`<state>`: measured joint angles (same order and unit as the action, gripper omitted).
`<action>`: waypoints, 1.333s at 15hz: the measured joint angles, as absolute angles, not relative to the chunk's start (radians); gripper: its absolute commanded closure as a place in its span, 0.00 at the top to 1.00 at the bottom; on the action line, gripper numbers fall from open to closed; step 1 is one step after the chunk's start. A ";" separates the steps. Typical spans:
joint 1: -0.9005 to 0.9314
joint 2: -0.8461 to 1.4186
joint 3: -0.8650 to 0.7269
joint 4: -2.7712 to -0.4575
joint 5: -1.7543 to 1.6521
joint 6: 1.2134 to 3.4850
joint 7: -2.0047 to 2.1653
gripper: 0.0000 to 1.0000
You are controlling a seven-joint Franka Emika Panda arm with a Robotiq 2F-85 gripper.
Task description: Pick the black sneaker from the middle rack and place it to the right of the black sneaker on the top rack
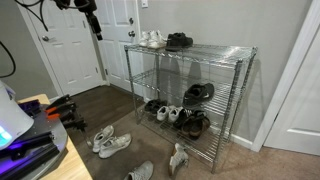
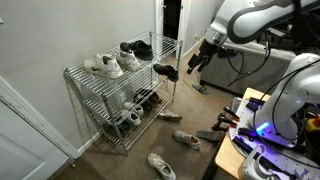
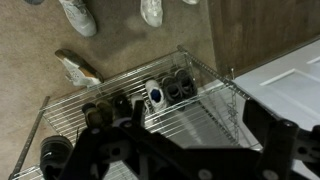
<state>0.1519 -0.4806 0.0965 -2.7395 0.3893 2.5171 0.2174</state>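
Target shoe: the black sneaker from the middle rack (image 1: 198,94) lies near the right end of the middle rack (image 1: 165,85), just right of centre in this exterior view. It is alone on that shelf, so you have room to reach it.
Why it sits well: it lies close to the shelf's open side, which should make a grasp from the front easier.
Partner shoe: the black sneaker on the top rack (image 1: 179,41) sits mid-shelf beside a white pair (image 1: 150,38).
Drop spot: the top rack (image 1: 225,48) is bare wire toward the right of the frame. That is where your shoe belongs.
Claw: the gripper (image 2: 194,65) hangs in the air with its fingers apparently spread and nothing between them. In an exterior view it looks near the target, but elsewhere it shows at the upper left, well apart from the unit.
Bottom shelf: the bottom rack (image 1: 185,142) holds a crowded row of dark and pale shoes.
Floor: loose sneakers (image 1: 108,142) lie in front of the unit, at the lower centre.
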 measured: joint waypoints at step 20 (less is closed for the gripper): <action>0.106 0.433 -0.242 -2.312 0.157 3.255 0.012 1.00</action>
<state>0.1061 0.4326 -0.2418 -2.3116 0.1566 3.2545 0.0117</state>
